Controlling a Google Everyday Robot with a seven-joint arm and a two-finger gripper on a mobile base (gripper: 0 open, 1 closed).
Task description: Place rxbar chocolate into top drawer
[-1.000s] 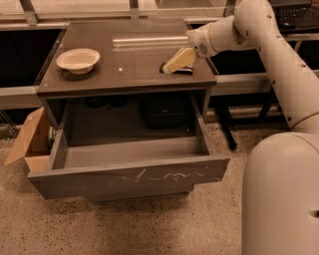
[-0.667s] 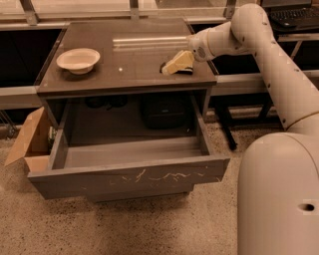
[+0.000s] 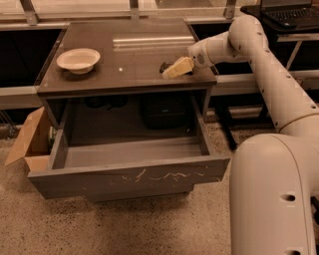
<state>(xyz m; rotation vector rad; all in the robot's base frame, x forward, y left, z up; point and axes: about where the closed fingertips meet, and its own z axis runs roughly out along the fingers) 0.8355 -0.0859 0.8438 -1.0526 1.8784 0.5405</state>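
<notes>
The gripper point(image 3: 177, 68) hangs low over the tabletop point(image 3: 134, 60) at right; below, the top drawer point(image 3: 129, 177) stands open from above.

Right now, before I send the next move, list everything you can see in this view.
rxbar chocolate: one, dark, on the tabletop at the end effector's tip
top drawer: one, grey, pulled open under the tabletop, scratched front
bowl: one, white, left side of the tabletop
table: one, dark brown top
cardboard box: one, brown, floor left of the drawer
laptop: one, dark, top right corner
arm: one, white, reaching in from the right
end effector: one, cream, low over the tabletop's right side
</notes>
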